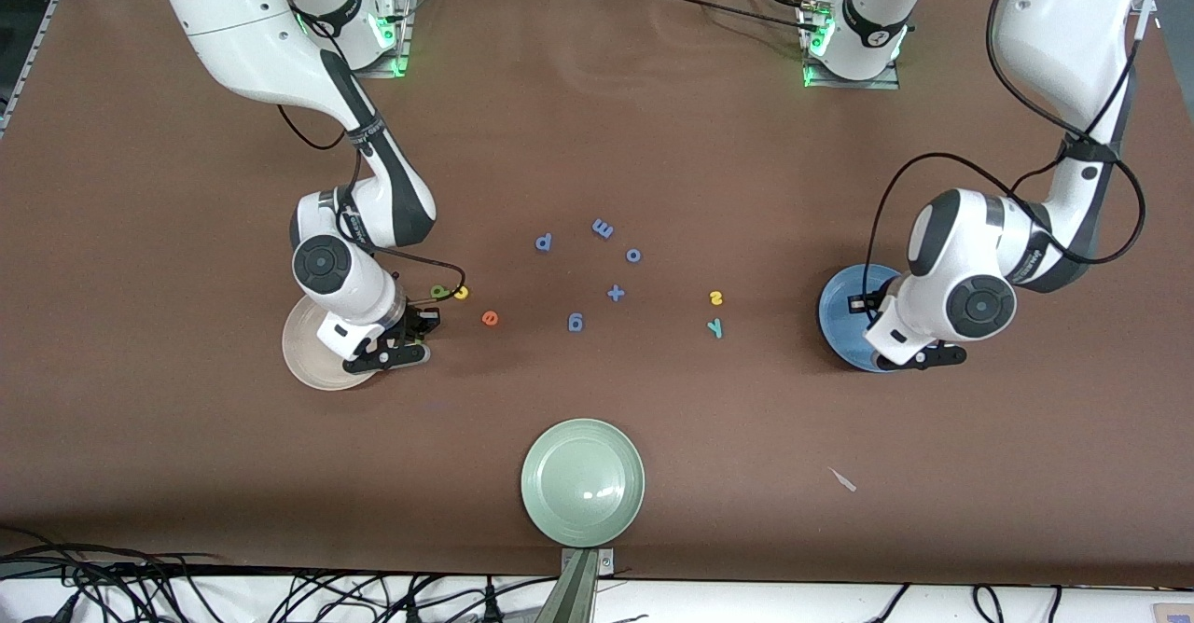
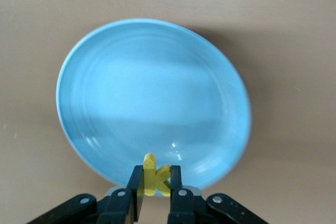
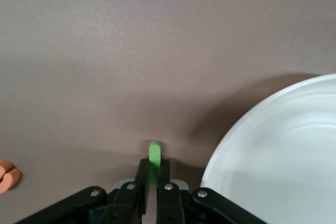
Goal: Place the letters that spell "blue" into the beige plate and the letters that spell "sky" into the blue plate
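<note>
My left gripper is shut on the yellow k and hangs over the rim of the blue plate, which is bare inside. My right gripper is shut on the green bar-shaped l, just over the table beside the beige plate. On the table by the right gripper lie the dark green b, the yellow u and the orange e. Toward the blue plate lie the yellow s and the teal y.
Several blue letters are scattered mid-table between the two plates. A pale green plate sits near the table's front edge. A small white scrap lies on the cloth toward the left arm's end.
</note>
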You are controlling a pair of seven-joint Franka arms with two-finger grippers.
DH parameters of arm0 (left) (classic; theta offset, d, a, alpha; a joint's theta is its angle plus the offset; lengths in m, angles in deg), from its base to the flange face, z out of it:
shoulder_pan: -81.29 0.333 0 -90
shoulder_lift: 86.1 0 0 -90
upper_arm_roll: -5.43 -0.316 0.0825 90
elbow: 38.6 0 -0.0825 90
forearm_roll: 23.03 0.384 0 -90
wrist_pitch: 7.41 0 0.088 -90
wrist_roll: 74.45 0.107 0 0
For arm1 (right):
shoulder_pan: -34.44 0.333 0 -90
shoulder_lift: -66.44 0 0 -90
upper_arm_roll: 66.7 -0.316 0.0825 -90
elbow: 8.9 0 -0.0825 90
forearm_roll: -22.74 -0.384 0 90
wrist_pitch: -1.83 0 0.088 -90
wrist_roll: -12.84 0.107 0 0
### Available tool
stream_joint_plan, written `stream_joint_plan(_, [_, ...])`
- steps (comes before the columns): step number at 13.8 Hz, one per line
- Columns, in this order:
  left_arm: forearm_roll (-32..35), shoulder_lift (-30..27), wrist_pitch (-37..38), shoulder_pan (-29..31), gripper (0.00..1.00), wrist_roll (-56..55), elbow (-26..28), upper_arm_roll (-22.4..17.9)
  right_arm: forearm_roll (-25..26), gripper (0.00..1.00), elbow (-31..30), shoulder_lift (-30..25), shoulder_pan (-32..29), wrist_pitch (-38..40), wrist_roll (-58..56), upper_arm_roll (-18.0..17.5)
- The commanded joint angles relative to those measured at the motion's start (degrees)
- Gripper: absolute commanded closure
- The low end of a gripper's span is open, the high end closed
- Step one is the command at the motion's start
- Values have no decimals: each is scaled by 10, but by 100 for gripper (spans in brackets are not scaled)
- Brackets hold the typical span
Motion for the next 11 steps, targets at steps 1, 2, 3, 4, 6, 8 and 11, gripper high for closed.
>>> stream_joint_plan(1, [33, 34, -25, 18, 89, 15, -3, 6, -9, 100, 65, -9, -4, 107, -20, -3])
stream_joint_plan(2, [34, 33, -24, 20, 62, 22, -3, 7, -9, 100, 86, -9, -4, 138, -41, 1])
stream_joint_plan(3, [33, 33, -20, 18, 1, 22, -5, 7, -7, 100, 89, -13, -5, 146, -70, 8])
stream_joint_plan(4, [28, 29, -15, 15, 0, 17, -8, 10, -7, 100, 84, -16, -6, 149, -94, 23])
stream_joint_plan(6, [24, 12, 6, 10, 0, 16, -15, 28, -9, 100, 69, -22, -7, 150, -133, 47])
stream_joint_plan(8, [22, -10, 7, 12, 0, 15, -15, 71, -10, 100, 50, -29, -8, 144, -145, 62])
stream_joint_plan(11, [14, -6, 0, 7, 0, -2, -21, 124, -27, 43, 37, -35, -10, 147, -143, 65])
